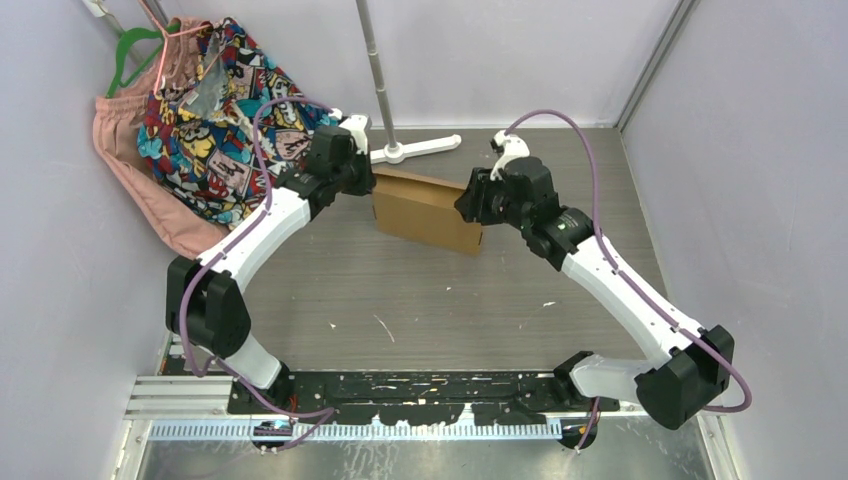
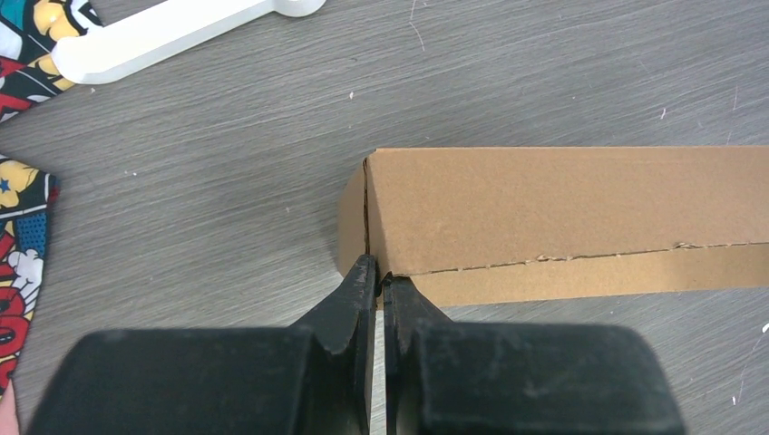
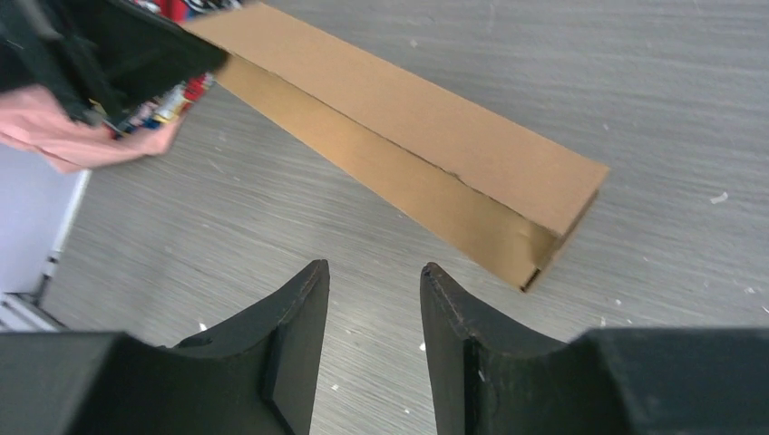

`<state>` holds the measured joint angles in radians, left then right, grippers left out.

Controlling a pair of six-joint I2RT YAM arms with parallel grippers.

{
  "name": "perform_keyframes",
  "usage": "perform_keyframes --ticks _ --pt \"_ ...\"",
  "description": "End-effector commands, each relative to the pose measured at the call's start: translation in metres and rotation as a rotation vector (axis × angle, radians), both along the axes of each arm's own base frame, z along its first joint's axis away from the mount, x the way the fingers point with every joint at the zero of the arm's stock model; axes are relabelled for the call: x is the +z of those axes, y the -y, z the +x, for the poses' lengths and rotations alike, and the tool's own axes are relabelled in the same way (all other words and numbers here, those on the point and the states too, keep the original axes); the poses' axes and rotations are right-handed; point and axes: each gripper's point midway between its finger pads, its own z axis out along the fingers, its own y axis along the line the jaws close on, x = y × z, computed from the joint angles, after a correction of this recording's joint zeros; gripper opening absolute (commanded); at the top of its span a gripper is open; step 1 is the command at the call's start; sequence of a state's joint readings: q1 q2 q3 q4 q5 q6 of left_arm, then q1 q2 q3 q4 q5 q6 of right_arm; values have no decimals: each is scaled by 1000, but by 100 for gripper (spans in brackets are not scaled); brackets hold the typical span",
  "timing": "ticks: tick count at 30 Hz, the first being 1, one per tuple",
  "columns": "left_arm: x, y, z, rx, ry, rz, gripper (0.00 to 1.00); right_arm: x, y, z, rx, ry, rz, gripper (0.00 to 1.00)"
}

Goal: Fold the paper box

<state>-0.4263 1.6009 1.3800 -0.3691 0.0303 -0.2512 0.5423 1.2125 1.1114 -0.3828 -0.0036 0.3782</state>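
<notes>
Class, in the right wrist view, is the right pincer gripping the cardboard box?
No, the right pincer stands open and empty, stopping short of the box.

Box: the folded rectangular corrugated-cardboard paper box [image 1: 425, 210] is plain brown and unprinted, with darker side faces.
Table: the flat table top [image 1: 450, 300] under the box is grey, wood-grain streaked, with white flecks.
Fabric: the draped comic-print cloth [image 1: 215, 120] left of the box is red, blue, yellow, black and white.
Garment: the plain pink cloth [image 1: 150, 190] is farther left of the box.
Stand foot: the white plastic stand foot [image 1: 420, 150] is behind the box.
Fingers: the left gripper [image 2: 374, 272] and the right gripper [image 3: 372, 272] are black.
</notes>
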Motion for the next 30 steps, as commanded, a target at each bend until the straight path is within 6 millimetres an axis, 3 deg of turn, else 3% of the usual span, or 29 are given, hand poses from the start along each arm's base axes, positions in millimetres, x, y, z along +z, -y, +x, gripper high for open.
perform_keyframes --ticks 1,8,16,23,26,30 --pt "-16 4 -21 -35 -73 -1 3 54 -23 9 43 80 132 47" --pt "-17 2 -24 -33 -67 2 7 59 -33 33 -10 86 171 52" --pt "-21 1 -27 -31 -70 -1 11 45 -39 59 -84 70 191 51" --pt "-24 -2 -28 -22 -70 4 11 55 -35 63 -116 115 232 49" --pt "-25 -2 -29 -19 -72 3 12 63 -32 63 -130 140 251 44" --pt "-26 -2 -30 -16 -75 -1 12 58 -34 68 -139 128 238 38"
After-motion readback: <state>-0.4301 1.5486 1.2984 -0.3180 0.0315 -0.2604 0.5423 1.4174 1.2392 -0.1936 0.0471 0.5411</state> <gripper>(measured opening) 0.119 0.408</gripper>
